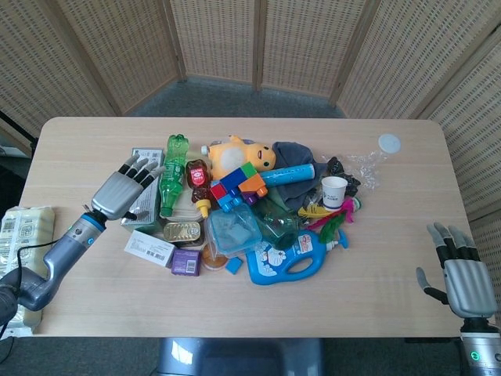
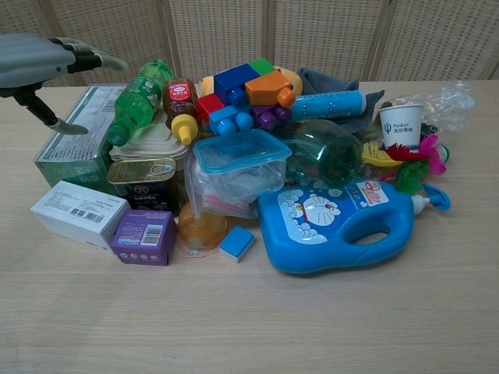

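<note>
Two hands show, and only one is at work; the left hand (image 1: 124,190) hangs with its fingers spread and nothing in them, over the green box (image 1: 142,185) at the left edge of the heap, its fingertips just short of the green bottle (image 1: 171,171); from the chest view (image 2: 35,58) it sits above the box's far left corner, and whether it touches the lid I cannot tell; the right hand (image 1: 463,276) is held well apart at the near right corner of the table (image 1: 376,298), fingers apart and empty. By my reading the step in hand is the reach, with no grasp made yet; the next move would call for lowering the palm and closing across the box's narrow width without nudging the bottle that lies just beside it. As for the lie of the box, it rests flat, label up, its long axis running near to far, one short end toward the white carton (image 1: 149,247), the other toward the far edge.
</note>
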`<state>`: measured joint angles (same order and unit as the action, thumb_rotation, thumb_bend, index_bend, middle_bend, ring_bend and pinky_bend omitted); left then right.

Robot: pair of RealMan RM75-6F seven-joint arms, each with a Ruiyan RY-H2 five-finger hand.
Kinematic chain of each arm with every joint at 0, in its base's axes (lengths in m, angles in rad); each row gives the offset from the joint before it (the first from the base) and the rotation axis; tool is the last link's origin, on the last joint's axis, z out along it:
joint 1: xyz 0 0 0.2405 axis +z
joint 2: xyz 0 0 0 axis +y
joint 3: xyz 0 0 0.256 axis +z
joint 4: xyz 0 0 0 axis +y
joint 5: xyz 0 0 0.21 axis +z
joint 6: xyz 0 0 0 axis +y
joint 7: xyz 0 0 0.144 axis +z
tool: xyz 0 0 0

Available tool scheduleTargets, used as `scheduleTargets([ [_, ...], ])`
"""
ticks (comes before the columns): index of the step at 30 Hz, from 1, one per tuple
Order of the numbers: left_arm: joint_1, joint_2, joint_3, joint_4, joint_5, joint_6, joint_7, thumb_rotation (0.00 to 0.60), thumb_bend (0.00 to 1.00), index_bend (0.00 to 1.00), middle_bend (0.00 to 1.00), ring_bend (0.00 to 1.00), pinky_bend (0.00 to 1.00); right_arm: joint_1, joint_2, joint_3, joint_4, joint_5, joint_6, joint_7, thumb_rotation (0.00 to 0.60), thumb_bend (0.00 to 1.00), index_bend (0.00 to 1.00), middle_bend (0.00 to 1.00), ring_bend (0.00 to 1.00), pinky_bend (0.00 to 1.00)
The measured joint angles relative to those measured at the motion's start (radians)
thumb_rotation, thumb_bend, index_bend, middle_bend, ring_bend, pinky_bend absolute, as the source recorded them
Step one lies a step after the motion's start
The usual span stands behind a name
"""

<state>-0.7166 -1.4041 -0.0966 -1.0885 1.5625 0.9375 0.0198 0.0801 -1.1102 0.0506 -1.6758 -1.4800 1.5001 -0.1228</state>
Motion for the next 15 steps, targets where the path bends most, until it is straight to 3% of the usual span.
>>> scheduleTargets([
  [15,-0.082,-0.124,-0.005,0.157,-0.036,-0.067,-0.012,0.451,0.25,0.00,0.00,0.00,0.00,-0.028,0.009,0.003,0.016,0.006,0.022,0.025,0.495,0.42,0.03,0.00,0.00,0.00],
])
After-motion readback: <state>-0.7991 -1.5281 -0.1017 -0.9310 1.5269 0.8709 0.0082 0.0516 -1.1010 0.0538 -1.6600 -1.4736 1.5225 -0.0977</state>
